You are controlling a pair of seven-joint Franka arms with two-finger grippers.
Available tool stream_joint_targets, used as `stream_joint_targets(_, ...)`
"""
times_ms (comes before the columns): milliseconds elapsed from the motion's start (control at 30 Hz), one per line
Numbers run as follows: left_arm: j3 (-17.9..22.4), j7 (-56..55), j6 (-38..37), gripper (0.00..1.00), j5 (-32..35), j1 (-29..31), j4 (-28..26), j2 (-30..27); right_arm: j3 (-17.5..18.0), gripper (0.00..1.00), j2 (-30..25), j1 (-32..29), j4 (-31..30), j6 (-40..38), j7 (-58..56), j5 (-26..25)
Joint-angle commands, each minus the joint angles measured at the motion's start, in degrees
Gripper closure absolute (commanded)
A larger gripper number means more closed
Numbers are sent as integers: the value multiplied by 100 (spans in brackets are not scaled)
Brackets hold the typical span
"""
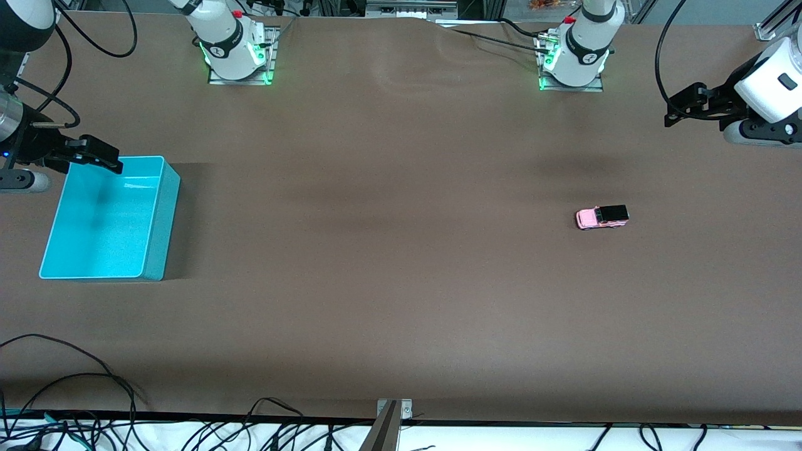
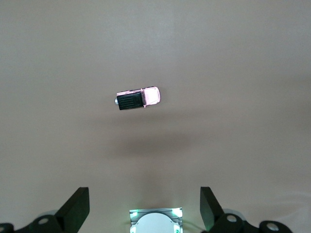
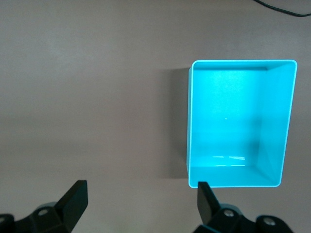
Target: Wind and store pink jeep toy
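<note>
Pink jeep toy (image 1: 601, 217): sits on its wheels on the bare counter (image 1: 388, 263), toward the left arm's end, untouched.
Handling: you should find it light, rigid and free-rolling; pinch the body sides below the black roof.
Left gripper (image 2: 144, 206): jaws spread wide, empty, high near its counter end.
Right gripper (image 3: 141, 204): waiting, jaws apart, over the turquoise bin's (image 1: 160, 213) rim.

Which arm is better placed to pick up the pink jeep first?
Left. The pink jeep toy lies toward the left arm's end, and the open left gripper hangs above that end. The open right gripper hangs over the turquoise bin.
</note>
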Motion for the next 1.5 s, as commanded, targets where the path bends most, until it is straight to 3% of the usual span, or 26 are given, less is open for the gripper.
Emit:
stream_joint_targets(0,350,-221,-144,0,109,-446,171,63,38,0,81,-9,189,-59,24,-82)
stream_joint_targets(133,396,-257,-171,0,109,-544,232,168,47,0,81,0,189,-50,86,-125)
stream_joint_targets(334,518,-257,-426,0,118,-641,883,573,99,0,81,9,189,3,86,-319)
stream_joint_targets(1168,519,-301,-373,0,338,-465,980,599,91,0,72,0,189,-6,60,-275)
stream_joint_targets(1468,510,-345,-30,0,356,-465,953,599,91,0,72,9,189,-15,60,-275)
